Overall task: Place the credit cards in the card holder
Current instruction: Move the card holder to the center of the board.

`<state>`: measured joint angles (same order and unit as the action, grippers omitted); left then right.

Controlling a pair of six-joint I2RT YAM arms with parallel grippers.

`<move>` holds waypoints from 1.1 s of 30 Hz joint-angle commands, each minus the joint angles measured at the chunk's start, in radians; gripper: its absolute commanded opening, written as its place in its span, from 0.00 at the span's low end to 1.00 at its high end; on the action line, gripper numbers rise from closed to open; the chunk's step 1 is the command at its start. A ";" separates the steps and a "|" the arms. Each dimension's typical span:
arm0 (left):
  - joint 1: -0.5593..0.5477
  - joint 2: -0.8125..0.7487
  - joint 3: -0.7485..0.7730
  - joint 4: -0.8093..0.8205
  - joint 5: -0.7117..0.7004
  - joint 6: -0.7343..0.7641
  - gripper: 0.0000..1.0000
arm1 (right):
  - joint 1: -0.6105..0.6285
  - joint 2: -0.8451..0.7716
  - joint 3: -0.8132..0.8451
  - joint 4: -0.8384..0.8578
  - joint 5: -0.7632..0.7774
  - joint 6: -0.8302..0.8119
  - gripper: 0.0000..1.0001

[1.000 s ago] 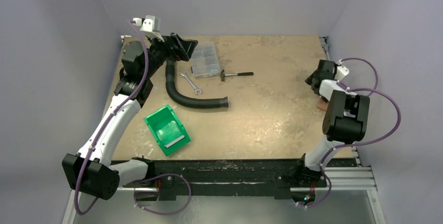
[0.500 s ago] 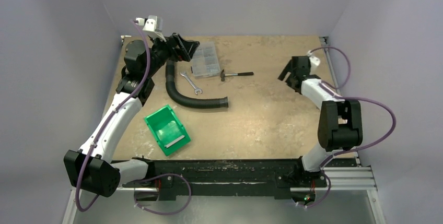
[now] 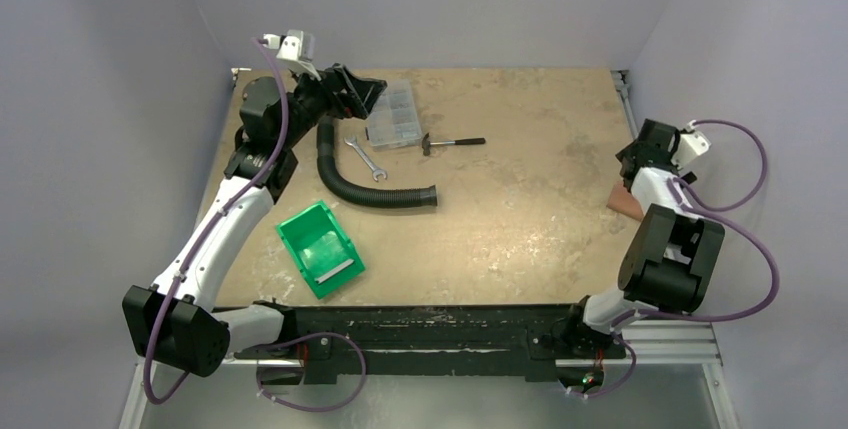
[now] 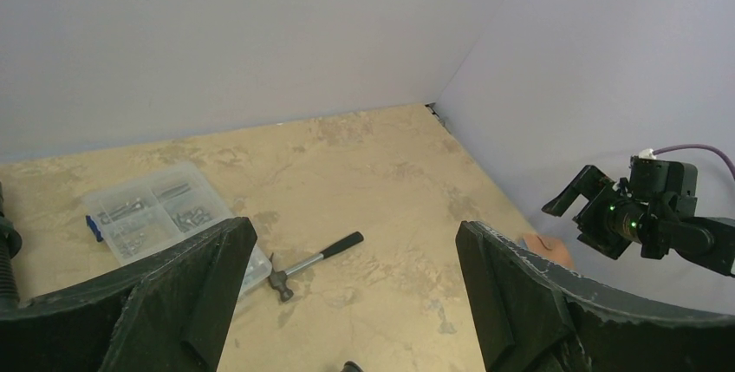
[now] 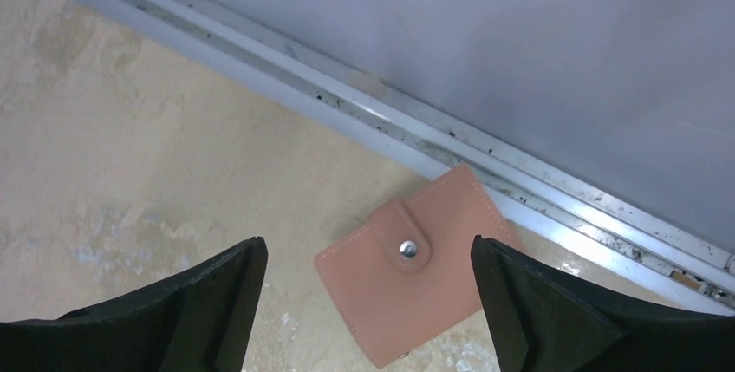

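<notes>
Though empty, right gripper (image 5: 364, 255) agape (untouching)

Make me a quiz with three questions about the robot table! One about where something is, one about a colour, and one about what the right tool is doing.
1. Where does the card holder lie?
A. At the right edge of the table, by the metal rail
B. In the middle of the table
C. At the table's far left corner

2. What colour is the bin?
A. Blue
B. Green
C. Yellow

3. How is the right tool?
A. Shut on the card holder
B. Shut on a card
C. Open, holding nothing

Answers:
1. A, as its corner reaches the rail in the right wrist view.
2. B, as the top view shows it bright green.
3. C, as both fingers stand wide apart above the card holder.
</notes>
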<state>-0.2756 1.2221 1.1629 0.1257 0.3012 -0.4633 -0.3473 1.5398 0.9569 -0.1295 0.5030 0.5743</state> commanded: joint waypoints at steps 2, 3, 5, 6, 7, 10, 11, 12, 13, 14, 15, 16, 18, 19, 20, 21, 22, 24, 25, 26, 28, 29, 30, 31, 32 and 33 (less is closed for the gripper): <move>-0.020 -0.008 -0.005 0.059 0.018 -0.013 0.96 | -0.067 -0.013 -0.022 0.066 -0.064 0.005 0.99; -0.020 -0.009 -0.005 0.060 0.017 -0.012 0.96 | -0.073 -0.008 -0.023 0.071 -0.074 0.006 0.99; -0.022 -0.007 -0.006 0.060 0.017 -0.012 0.96 | -0.082 0.008 -0.019 0.077 -0.103 0.006 0.99; -0.023 -0.007 -0.006 0.060 0.016 -0.012 0.96 | -0.086 0.019 -0.017 0.080 -0.115 0.006 0.99; -0.023 -0.006 -0.006 0.060 0.016 -0.012 0.96 | -0.087 0.028 -0.017 0.086 -0.127 0.005 0.99; -0.024 -0.007 -0.006 0.060 0.018 -0.012 0.96 | -0.087 0.068 -0.016 0.089 -0.174 0.021 0.99; -0.025 -0.005 -0.006 0.060 0.017 -0.011 0.96 | -0.087 0.081 -0.017 0.090 -0.187 0.028 0.99; -0.025 -0.006 -0.006 0.059 0.016 -0.011 0.96 | -0.087 0.093 -0.018 0.091 -0.204 0.034 0.99; -0.025 -0.004 -0.006 0.059 0.016 -0.011 0.96 | -0.087 0.104 -0.018 0.091 -0.220 0.041 0.99; -0.025 -0.003 -0.006 0.060 0.015 -0.011 0.96 | -0.088 0.116 -0.017 0.085 -0.234 0.047 0.98; -0.025 -0.002 -0.006 0.060 0.015 -0.012 0.96 | -0.087 0.126 -0.017 0.073 -0.230 0.049 0.97; -0.025 -0.001 -0.006 0.060 0.016 -0.012 0.96 | -0.082 0.129 -0.019 0.081 -0.234 0.033 0.97; -0.025 -0.001 -0.006 0.060 0.018 -0.012 0.96 | -0.050 0.129 -0.023 0.072 -0.259 0.034 0.95; -0.025 0.000 -0.006 0.060 0.019 -0.012 0.96 | -0.026 0.126 -0.019 0.057 -0.269 0.035 0.94; -0.025 0.002 -0.005 0.060 0.019 -0.013 0.96 | 0.005 0.119 -0.016 0.044 -0.277 0.042 0.94; -0.025 0.005 -0.006 0.060 0.019 -0.014 0.96 | 0.044 0.110 -0.017 0.036 -0.291 0.047 0.94; -0.025 0.006 -0.006 0.060 0.019 -0.014 0.96 | 0.114 0.099 -0.019 0.025 -0.310 0.051 0.93; -0.025 0.010 -0.005 0.060 0.022 -0.014 0.96 | 0.219 0.086 -0.023 0.013 -0.337 0.061 0.93; -0.025 0.011 -0.005 0.060 0.021 -0.012 0.96 | 0.282 0.085 -0.019 -0.001 -0.348 0.078 0.93; -0.025 0.012 -0.005 0.059 0.020 -0.011 0.96 | 0.370 0.084 -0.027 -0.004 -0.374 0.093 0.93; -0.025 0.014 -0.005 0.056 0.015 -0.007 0.96 | 0.490 0.087 -0.030 -0.002 -0.415 0.121 0.92; -0.025 0.014 -0.006 0.054 0.011 -0.005 0.96 | 0.551 0.089 -0.027 -0.008 -0.421 0.129 0.92; -0.025 0.015 -0.006 0.054 0.008 -0.004 0.96 | 0.605 0.089 -0.019 -0.010 -0.427 0.127 0.92; -0.025 0.017 -0.006 0.053 0.007 -0.002 0.96 | 0.650 0.091 -0.003 -0.029 -0.422 0.122 0.92; -0.025 0.018 -0.006 0.051 0.005 -0.001 0.96 | 0.682 0.091 0.013 -0.039 -0.424 0.109 0.92; -0.025 0.021 -0.006 0.051 0.003 0.000 0.96 | 0.698 0.091 0.031 -0.048 -0.438 0.083 0.93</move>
<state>-0.2958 1.2373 1.1629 0.1398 0.3080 -0.4641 0.2630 1.6531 0.9485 -0.0784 0.1459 0.6506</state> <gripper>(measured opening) 0.963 0.922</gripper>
